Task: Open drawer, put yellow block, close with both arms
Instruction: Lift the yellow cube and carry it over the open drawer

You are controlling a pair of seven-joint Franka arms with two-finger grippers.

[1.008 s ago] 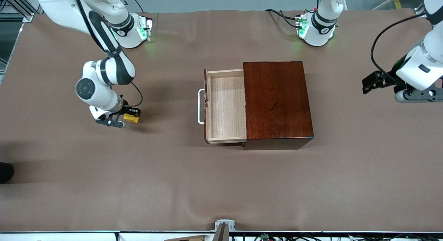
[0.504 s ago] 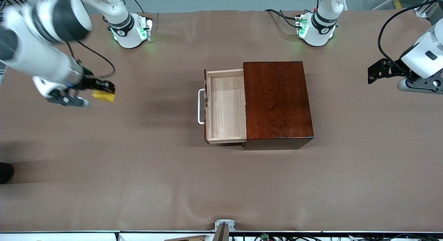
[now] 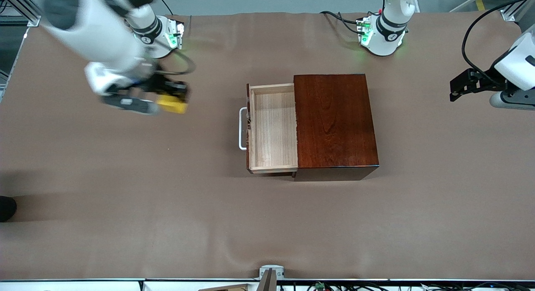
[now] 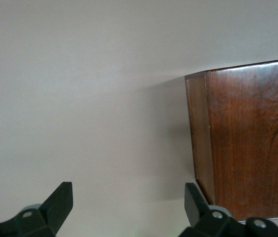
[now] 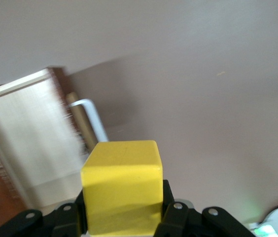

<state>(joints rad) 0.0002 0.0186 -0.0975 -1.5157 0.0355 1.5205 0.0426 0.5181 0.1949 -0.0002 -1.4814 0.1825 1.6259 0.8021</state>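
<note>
Block [image 3: 172, 103] — small, solid yellow cube, likely light and rigid, best pinched on flat opposite faces — rides clamped in the right tool [image 3: 165, 99], up over the surface toward the right arm's end, drawer [image 3: 272, 128] open. Left tool [image 3: 459, 87] waits, fingers apart.

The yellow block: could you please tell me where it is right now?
The yellow block is held in the right arm's shut tool, up over the bare table toward the right arm's end, short of the open drawer and its white handle.
</note>
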